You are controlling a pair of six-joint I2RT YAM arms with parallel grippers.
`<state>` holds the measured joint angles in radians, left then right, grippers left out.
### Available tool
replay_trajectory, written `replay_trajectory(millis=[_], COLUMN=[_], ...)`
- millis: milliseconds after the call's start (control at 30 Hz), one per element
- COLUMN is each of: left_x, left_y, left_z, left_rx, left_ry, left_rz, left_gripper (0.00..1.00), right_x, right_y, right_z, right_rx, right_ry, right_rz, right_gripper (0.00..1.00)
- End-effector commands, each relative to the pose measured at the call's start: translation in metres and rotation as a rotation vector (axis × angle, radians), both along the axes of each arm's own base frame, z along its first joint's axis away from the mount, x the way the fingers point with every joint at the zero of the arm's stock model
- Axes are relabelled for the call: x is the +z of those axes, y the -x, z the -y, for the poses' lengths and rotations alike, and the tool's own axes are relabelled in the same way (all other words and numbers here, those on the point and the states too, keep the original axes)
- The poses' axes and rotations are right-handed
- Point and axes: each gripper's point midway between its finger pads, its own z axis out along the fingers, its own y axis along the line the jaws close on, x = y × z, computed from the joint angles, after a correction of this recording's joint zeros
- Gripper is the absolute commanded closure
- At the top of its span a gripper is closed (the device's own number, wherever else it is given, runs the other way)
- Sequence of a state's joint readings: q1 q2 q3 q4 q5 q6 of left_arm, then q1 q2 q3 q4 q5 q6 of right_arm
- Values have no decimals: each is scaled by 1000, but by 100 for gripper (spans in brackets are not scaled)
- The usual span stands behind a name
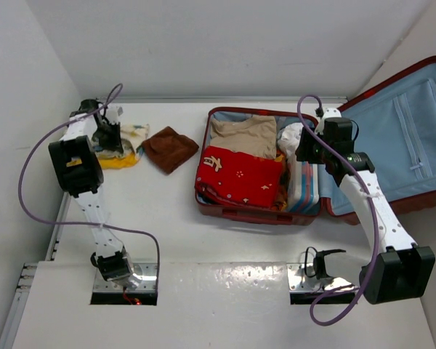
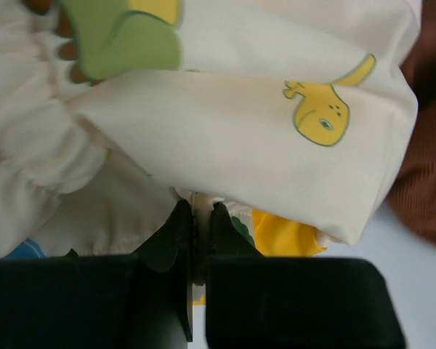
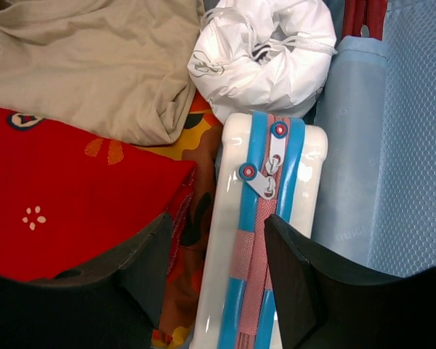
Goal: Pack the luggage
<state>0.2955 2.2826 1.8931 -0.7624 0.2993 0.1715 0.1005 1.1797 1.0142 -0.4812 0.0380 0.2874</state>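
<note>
The large dark red hard-shell luggage [image 1: 261, 217] lies open at centre right of the top view, with its lid thrown back toward the upper right and folded clothes in its tub. From the left claw [image 2: 196, 218], at the upper left, it lies to the right, past a folded brown cloth [image 1: 171, 147] on the white counter [image 1: 174, 211]. That claw's jaws are pinched together on a cream child's garment with yellow and green prints [image 2: 240, 138]. The right claw [image 3: 218, 233] hangs over the tub with its jaws apart, gripping nothing, above a white zipped pouch with blue trim [image 3: 265, 218].
</note>
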Motion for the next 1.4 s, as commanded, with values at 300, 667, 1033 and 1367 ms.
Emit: replay_trajectory(millis=[300, 667, 1033, 1367], left_x=[49, 166, 87, 44], left_y=[97, 117, 93, 54], left_z=[54, 48, 86, 76], left_rx=[-388, -443, -399, -342], left_ry=[6, -355, -406, -480], left_rz=[-67, 252, 130, 67], left_gripper=[63, 0, 0, 0], right_x=[19, 18, 14, 11], right_y=[-6, 0, -3, 2], right_z=[-4, -3, -7, -5], right_rx=[7, 8, 7, 10], right_ry=[-33, -28, -52, -41], right_rz=[90, 92, 83, 74], right_gripper=[46, 46, 46, 46])
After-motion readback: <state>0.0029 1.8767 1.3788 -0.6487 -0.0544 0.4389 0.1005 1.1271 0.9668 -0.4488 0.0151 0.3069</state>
